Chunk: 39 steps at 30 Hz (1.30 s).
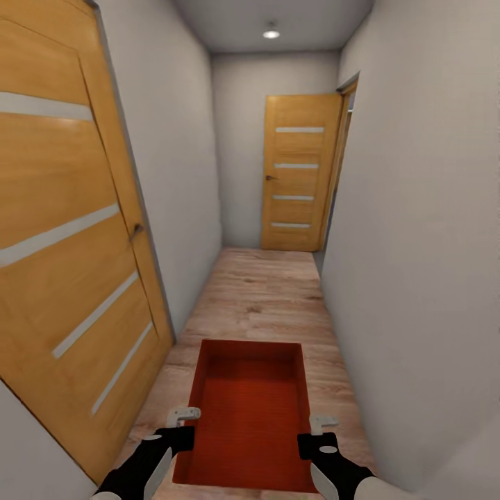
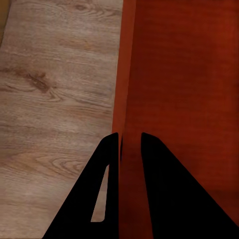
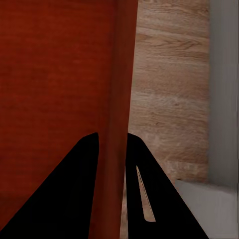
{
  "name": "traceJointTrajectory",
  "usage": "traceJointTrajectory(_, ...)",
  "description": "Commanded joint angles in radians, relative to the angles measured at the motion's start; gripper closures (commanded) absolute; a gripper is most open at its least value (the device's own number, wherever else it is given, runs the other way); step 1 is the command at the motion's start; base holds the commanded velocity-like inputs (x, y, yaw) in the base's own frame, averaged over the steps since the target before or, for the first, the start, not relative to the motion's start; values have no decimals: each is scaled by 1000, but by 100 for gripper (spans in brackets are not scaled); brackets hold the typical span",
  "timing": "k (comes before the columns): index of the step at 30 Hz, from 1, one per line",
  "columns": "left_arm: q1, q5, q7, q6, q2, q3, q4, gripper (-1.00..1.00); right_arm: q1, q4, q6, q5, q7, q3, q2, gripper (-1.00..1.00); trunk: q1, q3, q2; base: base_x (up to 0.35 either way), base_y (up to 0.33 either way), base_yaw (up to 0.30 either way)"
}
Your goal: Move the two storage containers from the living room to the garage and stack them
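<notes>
Midway through the job: left pincer (image 1: 186, 423) and right pincer (image 1: 321, 429) clamp one storage container (image 1: 253, 410) in a wood-floored hallway (image 1: 271, 292), garage stacking undone.

You can see the bin's (image 1: 251, 417) near end: it lies just above the head view's bottom edge, and both arms are cut off at that edge. The bin hides the floor (image 1: 264, 292) below it. Left door (image 1: 62, 243) is cropped by the left and top edges. Far door's (image 1: 300, 173) handle is small but can be made out. In each wrist view the bin wall (image 2: 124, 74) sits between the fingers (image 2: 107, 164), so actual pad contact is hidden.
</notes>
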Motion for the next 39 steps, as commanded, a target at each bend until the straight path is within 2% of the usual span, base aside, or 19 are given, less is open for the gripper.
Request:
traceJointTrajectory(1, 0, -10, 11, 7, 1, -8, -5, 100, -2, 18, -6, -20, -8, 9, -5, 100, 1, -2, -2, 323, 0, -233)
traceJointTrajectory(9, 0, -10, 11, 7, 1, -8, -5, 100, -2, 18, -6, -20, -8, 9, -6, 100, 1, -2, -2, 324, 0, -164)
traceJointTrajectory(39, 0, -10, 11, 7, 1, -8, -5, 100, -2, 18, -6, -20, -8, 9, -6, 100, 1, -2, -2, 324, 0, -2)
